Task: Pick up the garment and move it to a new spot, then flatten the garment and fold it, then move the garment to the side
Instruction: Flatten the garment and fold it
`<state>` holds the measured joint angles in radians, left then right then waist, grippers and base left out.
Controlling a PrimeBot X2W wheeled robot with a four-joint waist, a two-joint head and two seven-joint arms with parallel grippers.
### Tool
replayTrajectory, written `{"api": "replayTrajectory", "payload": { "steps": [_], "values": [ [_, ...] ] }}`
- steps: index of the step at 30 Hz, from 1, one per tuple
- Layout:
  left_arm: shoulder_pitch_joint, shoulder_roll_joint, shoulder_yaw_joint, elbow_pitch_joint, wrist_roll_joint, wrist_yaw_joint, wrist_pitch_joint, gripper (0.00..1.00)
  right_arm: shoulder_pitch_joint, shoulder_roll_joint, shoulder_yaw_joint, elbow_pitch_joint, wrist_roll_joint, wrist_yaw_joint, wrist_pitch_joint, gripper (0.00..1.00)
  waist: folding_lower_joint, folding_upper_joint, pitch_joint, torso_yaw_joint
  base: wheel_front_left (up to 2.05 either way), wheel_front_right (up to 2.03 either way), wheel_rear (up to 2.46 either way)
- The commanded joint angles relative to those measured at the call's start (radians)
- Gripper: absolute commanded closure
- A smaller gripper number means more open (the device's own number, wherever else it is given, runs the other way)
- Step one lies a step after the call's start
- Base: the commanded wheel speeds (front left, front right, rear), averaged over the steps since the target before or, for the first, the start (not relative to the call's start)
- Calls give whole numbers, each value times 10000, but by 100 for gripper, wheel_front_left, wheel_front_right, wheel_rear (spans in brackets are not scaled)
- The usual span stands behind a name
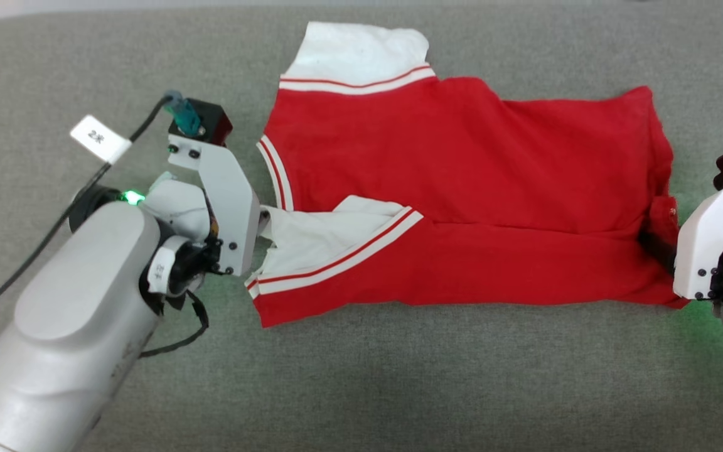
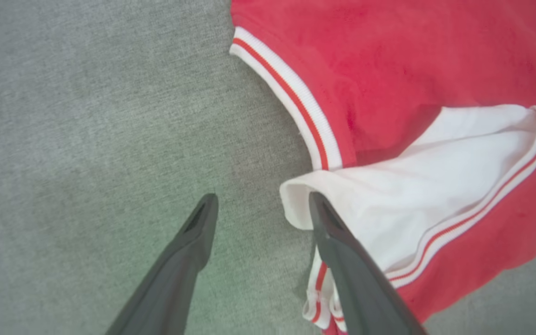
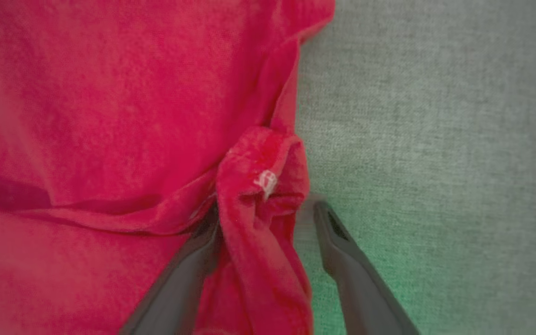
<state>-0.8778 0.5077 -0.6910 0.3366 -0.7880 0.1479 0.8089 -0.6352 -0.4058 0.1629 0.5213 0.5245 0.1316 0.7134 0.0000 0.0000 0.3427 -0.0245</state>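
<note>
So the left gripper (image 2: 261, 204) has its fingers spread wide, with the white sleeve edge (image 2: 296, 197) of the garment (image 2: 412, 56) touching one tip. The right gripper (image 3: 266, 209) is spread too, a bunched red corner (image 3: 268, 153) sitting loose between its fingers (nothing clamped). It looks like light, floppy cloth, so I'd pinch hems.

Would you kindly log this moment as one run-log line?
garment: partly folded, lying on grey surface | left gripper: jaws open at white panel | right gripper: jaws open, bunched red edge between them

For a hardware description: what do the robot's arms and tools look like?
Pale-grey left forearm, green light at its wrist, black cable with a white tag. The left tool and right tool have white brackets, two long dark tapered fingers.
</note>
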Motion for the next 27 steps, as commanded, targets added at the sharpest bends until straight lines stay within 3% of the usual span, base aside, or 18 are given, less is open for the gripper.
{"api": "replayTrajectory", "payload": {
  "steps": [1,8,12,20,27],
  "values": [
    [174,3,-35,42,-30,-68,-18,0,323,198,111,470,-136,-19,305,0,0,0,-362,-18,0,0,0],
    [516,147,-136,16,-62,-149,-111,0,-68,216,-180,392,-569,-17,264,0,0,0,-1230,-95,0,0,0],
    [818,238,-87,-193,-87,-128,-395,0,120,151,94,-244,-694,-14,-487,0,0,0,-1702,-158,0,0,0],
    [2103,523,147,-1119,20,76,-1964,0,1334,-639,1116,-2078,-866,-16,-4228,0,0,0,-2502,-331,0,0,0],
    [3408,687,426,-2003,70,221,-3591,0,2876,-825,716,-2854,-1701,-16,-7243,0,0,0,-2904,-458,0,0,0]
  ]
}}
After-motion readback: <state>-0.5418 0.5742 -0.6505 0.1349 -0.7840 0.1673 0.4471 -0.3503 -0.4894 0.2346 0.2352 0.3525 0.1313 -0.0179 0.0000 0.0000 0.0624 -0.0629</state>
